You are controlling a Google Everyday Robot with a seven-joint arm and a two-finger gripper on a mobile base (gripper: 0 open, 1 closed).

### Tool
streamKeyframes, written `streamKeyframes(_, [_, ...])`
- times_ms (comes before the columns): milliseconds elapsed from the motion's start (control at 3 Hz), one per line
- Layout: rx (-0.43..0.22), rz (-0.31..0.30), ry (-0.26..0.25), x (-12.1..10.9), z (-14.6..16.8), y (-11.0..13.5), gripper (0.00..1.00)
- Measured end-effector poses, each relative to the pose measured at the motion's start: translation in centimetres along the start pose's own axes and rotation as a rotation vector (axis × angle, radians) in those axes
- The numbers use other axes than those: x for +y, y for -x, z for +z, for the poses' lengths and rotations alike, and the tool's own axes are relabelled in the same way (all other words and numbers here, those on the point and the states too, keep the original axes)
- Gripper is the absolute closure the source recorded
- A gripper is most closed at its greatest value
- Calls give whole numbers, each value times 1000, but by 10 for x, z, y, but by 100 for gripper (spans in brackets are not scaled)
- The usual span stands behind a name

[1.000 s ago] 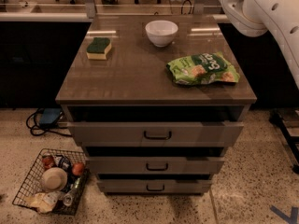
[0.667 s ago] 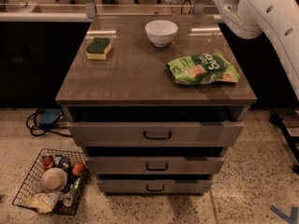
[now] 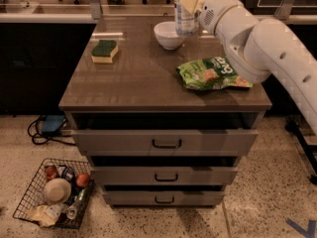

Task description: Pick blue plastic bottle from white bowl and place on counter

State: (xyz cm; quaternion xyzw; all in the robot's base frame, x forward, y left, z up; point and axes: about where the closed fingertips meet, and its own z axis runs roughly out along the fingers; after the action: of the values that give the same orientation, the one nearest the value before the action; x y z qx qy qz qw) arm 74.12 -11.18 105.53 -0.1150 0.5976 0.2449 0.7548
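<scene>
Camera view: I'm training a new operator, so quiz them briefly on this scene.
1. True or false: the sponge lies on the counter, apart from the white bowl.
2. Where is the claw? A) at the top of the blue plastic bottle; B) on the snack bag; C) at a drawer handle.
3. How many drawers are below the counter?
Key: 1 true; 2 A; 3 three.
</scene>
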Motion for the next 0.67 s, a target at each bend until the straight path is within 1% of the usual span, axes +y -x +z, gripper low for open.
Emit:
streamKeyframes(333, [21, 34, 17, 22, -26, -54, 100])
streamKeyframes(667, [-35, 86, 112, 71, -19, -72, 100])
